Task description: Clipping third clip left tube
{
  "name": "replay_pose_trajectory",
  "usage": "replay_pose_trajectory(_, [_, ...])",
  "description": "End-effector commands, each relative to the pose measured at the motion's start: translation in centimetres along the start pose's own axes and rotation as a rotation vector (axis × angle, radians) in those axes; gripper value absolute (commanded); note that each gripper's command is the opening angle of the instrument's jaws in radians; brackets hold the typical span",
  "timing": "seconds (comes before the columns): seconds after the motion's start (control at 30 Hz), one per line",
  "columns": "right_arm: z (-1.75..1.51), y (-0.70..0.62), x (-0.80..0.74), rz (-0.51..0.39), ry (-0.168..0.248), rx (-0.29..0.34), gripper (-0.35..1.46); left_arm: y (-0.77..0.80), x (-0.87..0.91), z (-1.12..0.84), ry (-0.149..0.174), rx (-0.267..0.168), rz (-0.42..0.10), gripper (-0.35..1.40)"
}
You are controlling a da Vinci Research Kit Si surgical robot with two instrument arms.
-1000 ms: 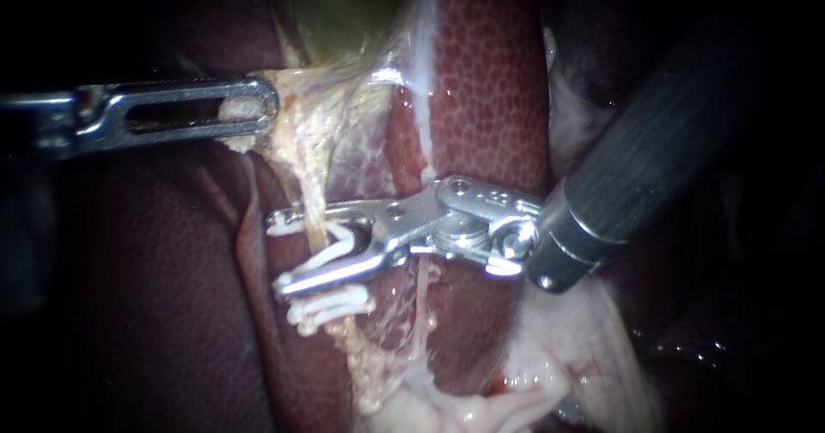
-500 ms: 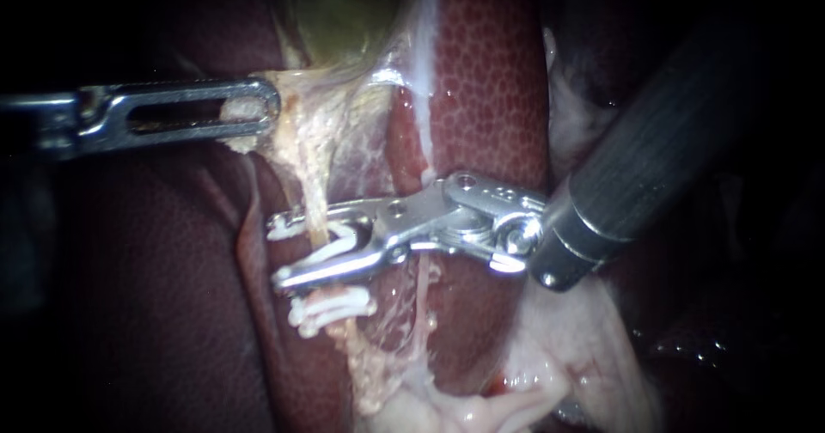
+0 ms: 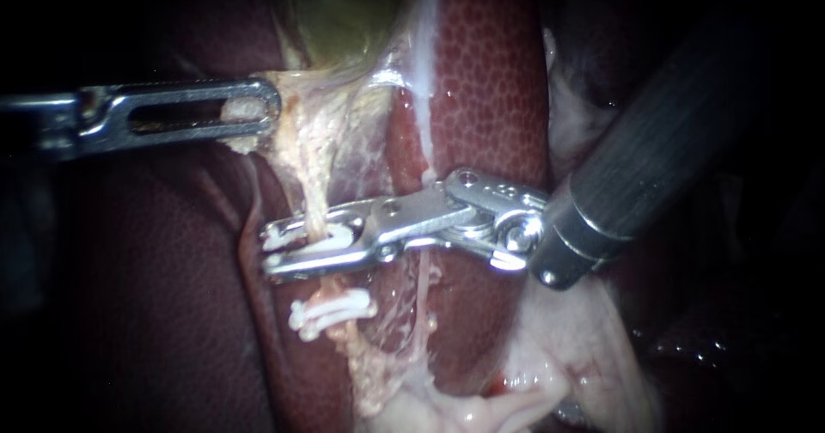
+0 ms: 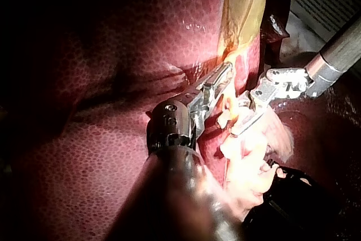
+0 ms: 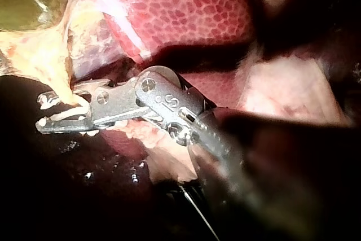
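The left tube (image 3: 314, 194) is a thin pale strand running down from the gallbladder (image 3: 344, 12). My right instrument (image 3: 273, 251) reaches in from the right, its jaws closing on a white clip (image 3: 333, 240) that crosses this tube. Another white clip (image 3: 331, 309) sits on the same tube just below. My left instrument (image 3: 268, 106) comes in from the left, shut on pale tissue (image 3: 241, 111) under the gallbladder and holding it taut. The right wrist view shows the right instrument (image 5: 46, 115) closing on the clip (image 5: 70, 111). In the left wrist view both the left instrument (image 4: 224, 76) and the right instrument (image 4: 240, 122) appear.
Mottled red liver (image 3: 490, 81) lies behind the tubes, darker liver (image 3: 146, 295) to the left. A second thin tube (image 3: 422, 287) runs down under the right instrument's jaws. Pale fatty tissue (image 3: 550, 373) fills the lower right.
The right instrument's jaws have partly closed from a wide gap, squeezing the white clip narrower around the left tube. The left instrument has held still.
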Motion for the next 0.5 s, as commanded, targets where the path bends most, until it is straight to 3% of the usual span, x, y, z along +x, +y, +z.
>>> replay_pose_trajectory(0.03, [0.00,-0.01,0.00,0.001,0.000,0.001,-0.06,0.00,0.00,0.00,0.000,0.000,0.000,-0.21])
replay_pose_trajectory(0.23, [-0.02,-0.02,0.00,0.013,0.000,0.004,-0.35,0.00,0.00,0.00,0.000,0.000,0.000,-0.21])
replay_pose_trajectory(0.5, [-0.04,-0.03,-0.01,0.024,0.003,0.007,-0.35,0.00,0.00,0.00,0.000,0.000,0.000,-0.21])
